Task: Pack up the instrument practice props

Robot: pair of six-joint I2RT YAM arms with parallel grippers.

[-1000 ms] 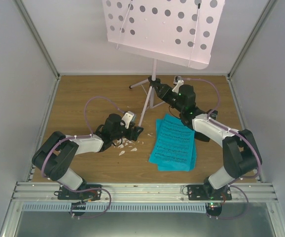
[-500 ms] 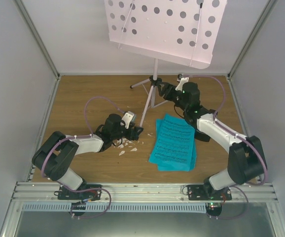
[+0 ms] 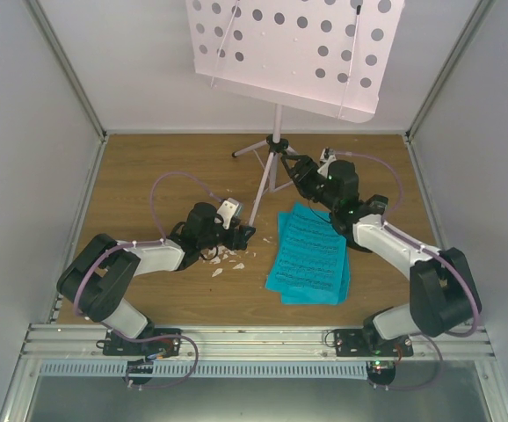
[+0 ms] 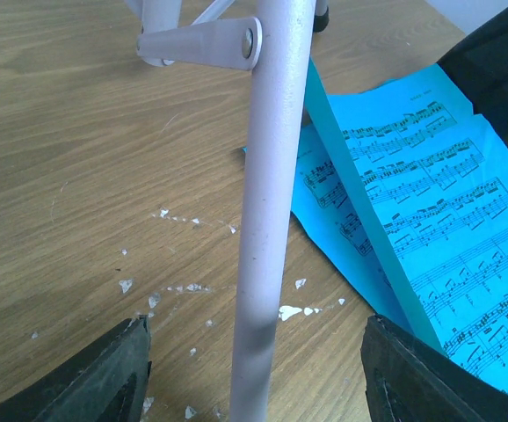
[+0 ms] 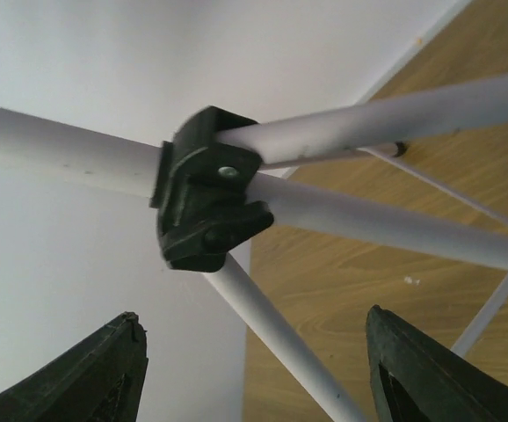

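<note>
The pale pink perforated music stand (image 3: pixel 293 53) stands at the back on its thin tripod (image 3: pixel 264 180). My left gripper (image 3: pixel 247 232) is open low around one tripod leg. In the left wrist view (image 4: pixel 254 378) that leg (image 4: pixel 267 220) runs between the two fingers without touching them. My right gripper (image 3: pixel 295 167) is open at the tripod's black hub. In the right wrist view (image 5: pixel 254 378) the hub (image 5: pixel 206 189) is just ahead of the fingers, and one leg (image 5: pixel 280 325) passes between them. The blue music sheets (image 3: pixel 311 255) lie flat between the arms and also show in the left wrist view (image 4: pixel 412 229). The metronome is out of view.
Small white scraps (image 3: pixel 228 257) lie on the wooden table by the left gripper, and show in the left wrist view (image 4: pixel 293 310). Grey walls (image 3: pixel 25 132) close in the left, back and right sides. A metal rail (image 3: pixel 254 338) runs along the near edge.
My right arm has shifted a little to the right and nearer at the hub. The stand's top moved slightly to the right. The left arm has not moved.
</note>
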